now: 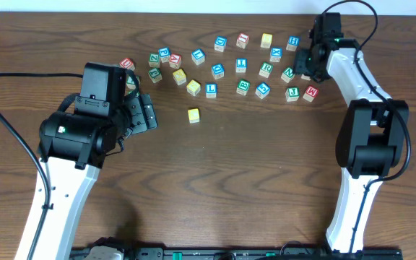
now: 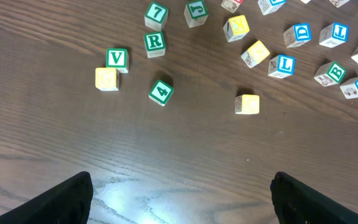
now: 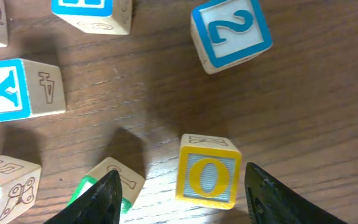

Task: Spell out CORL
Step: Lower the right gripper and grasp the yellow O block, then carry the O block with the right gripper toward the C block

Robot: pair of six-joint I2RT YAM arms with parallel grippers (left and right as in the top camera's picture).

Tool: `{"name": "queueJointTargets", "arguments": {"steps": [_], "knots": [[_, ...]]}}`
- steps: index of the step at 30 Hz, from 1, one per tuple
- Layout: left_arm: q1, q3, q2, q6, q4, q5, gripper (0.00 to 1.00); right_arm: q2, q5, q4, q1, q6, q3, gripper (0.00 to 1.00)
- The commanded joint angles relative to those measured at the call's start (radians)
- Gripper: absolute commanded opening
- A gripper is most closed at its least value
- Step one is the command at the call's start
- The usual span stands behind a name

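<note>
While my right gripper (image 3: 182, 173) hangs at the far right of the scatter, well apart from the lone yellow cube (image 1: 193, 115) and to its right, its jaws stand released on either side of the O cube (image 3: 207, 177), with a gap showing at each face. That cube sits flat on the table (image 3: 309, 112), yellow O face up. I judge it light, stiff wood with smooth painted faces, likely to twist or skid if pinched off-centre, so I would take it square across two opposite side faces, low and centred. My left gripper (image 2: 182, 180) is spread wide and empty, near the lone yellow cube and to its left. Just beyond that cube to the right lies the L cube (image 2: 283, 65); the R cube (image 2: 155, 43) is farther off, beyond and to its left.
</note>
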Motion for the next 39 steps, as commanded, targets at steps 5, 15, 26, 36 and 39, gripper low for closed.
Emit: {"name": "queueJointTargets", "arguments": {"steps": [5, 15, 26, 36, 39], "knots": [[0.005, 0.016, 0.006, -0.009, -0.003, -0.013, 0.9, 0.017, 0.017, 0.005, -0.014, -0.006, 0.002, 0.56], [0.005, 0.016, 0.008, -0.009, -0.003, -0.013, 0.9, 0.061, 0.021, 0.027, -0.016, -0.006, 0.002, 0.53], [0.005, 0.016, 0.037, -0.009, -0.003, -0.013, 0.9, 0.064, 0.024, 0.061, -0.016, -0.001, 0.002, 0.36], [0.005, 0.016, 0.042, -0.009, -0.003, -0.013, 0.9, 0.064, 0.024, 0.042, -0.016, -0.002, 0.002, 0.27], [0.005, 0.016, 0.042, -0.009, -0.003, -0.013, 0.9, 0.06, 0.024, 0.034, -0.015, -0.002, 0.002, 0.27]]}}
